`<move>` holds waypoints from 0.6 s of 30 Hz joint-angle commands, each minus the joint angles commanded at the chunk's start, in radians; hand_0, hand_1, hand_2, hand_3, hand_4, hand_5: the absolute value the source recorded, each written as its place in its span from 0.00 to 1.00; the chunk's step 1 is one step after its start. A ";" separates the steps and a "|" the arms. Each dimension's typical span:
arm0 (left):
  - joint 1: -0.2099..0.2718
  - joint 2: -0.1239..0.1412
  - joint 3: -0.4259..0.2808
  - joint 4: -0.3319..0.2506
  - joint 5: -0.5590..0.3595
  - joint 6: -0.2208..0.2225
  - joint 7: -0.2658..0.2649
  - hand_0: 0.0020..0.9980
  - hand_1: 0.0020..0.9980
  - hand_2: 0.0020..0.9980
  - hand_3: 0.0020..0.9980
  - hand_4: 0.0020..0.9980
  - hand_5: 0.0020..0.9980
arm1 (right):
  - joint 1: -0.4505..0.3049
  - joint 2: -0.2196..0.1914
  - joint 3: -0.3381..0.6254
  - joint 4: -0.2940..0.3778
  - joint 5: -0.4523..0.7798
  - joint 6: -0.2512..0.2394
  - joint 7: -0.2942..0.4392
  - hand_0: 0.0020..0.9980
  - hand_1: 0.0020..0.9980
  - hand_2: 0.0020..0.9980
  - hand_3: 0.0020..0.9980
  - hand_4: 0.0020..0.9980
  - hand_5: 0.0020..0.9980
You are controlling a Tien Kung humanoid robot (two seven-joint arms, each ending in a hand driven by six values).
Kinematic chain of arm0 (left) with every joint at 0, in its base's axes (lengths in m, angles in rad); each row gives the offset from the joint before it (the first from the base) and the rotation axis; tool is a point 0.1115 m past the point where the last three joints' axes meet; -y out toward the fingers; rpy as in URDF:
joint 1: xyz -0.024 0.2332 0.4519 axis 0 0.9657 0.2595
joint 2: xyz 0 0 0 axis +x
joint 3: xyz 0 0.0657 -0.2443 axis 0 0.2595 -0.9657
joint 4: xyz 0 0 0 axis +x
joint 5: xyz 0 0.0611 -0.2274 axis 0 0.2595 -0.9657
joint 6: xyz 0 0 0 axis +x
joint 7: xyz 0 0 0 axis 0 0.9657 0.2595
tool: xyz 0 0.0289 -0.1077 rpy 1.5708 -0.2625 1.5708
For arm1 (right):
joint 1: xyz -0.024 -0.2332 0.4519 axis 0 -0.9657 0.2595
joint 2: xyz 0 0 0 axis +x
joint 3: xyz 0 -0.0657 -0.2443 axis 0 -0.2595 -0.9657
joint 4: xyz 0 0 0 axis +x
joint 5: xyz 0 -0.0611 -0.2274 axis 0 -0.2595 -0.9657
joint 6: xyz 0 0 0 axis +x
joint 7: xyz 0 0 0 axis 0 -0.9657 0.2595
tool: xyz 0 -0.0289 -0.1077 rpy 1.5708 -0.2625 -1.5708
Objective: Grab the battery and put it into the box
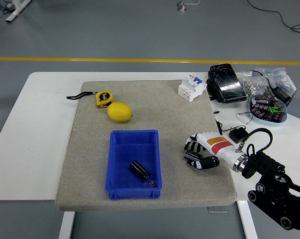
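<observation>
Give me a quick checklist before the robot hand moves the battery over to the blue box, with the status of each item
1. Right robot hand closed around the battery: ok, fingers curl on a dark block by the mat's right edge.
2. Battery lifted off the grey mat: cannot tell, the hand sits low over it.
3. Blue box open and upright: ok.
4. Room in the box: ok, one dark cylinder and a small clear thing lie near its front, the rest is bare.
5. Path from hand to box: ok, only bare mat between them.
6. Lemon and tape measure out of the way: ok, both lie behind the box.
</observation>
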 joint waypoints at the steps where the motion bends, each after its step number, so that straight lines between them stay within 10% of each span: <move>1: 0.000 0.000 0.000 0.000 0.000 0.000 0.000 0.56 0.54 0.59 0.57 0.63 0.58 | 0.000 0.000 0.000 0.000 0.000 0.001 0.000 0.31 0.38 0.45 0.49 0.77 0.14; 18: 0.005 0.001 -0.005 0.000 0.008 -0.002 0.004 0.56 0.54 0.59 0.57 0.63 0.58 | 0.002 -0.008 0.021 0.026 -0.010 0.006 -0.006 0.26 0.37 0.44 0.48 0.74 0.14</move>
